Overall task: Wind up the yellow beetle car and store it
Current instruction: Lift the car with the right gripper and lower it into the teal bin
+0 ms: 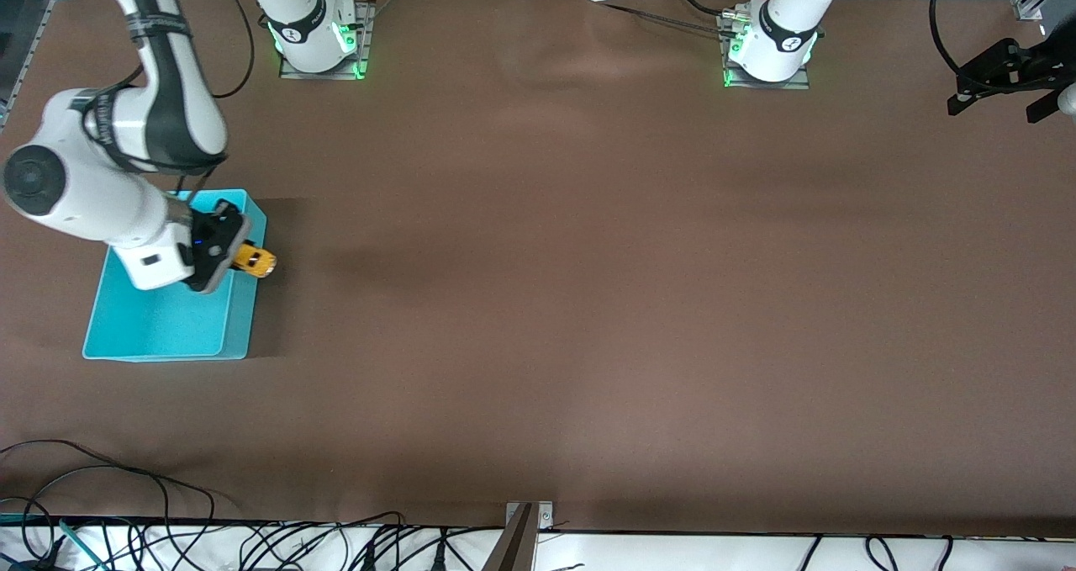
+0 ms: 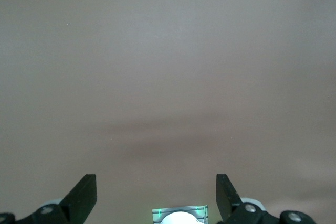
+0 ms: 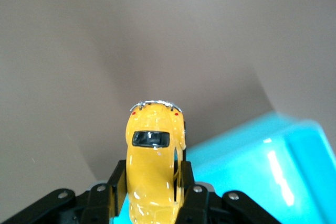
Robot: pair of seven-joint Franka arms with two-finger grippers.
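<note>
The yellow beetle car [image 1: 255,260] sits pinched in the right gripper [image 1: 239,256] over the turquoise bin's [image 1: 168,327] rim; left gripper [image 2: 156,195] spread.

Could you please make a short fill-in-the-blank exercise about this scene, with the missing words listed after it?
1. The right gripper has its jaws shut on the yellow beetle ____.
2. The yellow beetle car hangs over the rim of a bin whose colour is ____.
3. The left gripper, waiting over bare table, has its jaws ____.

Missing words: car; turquoise; open
</note>
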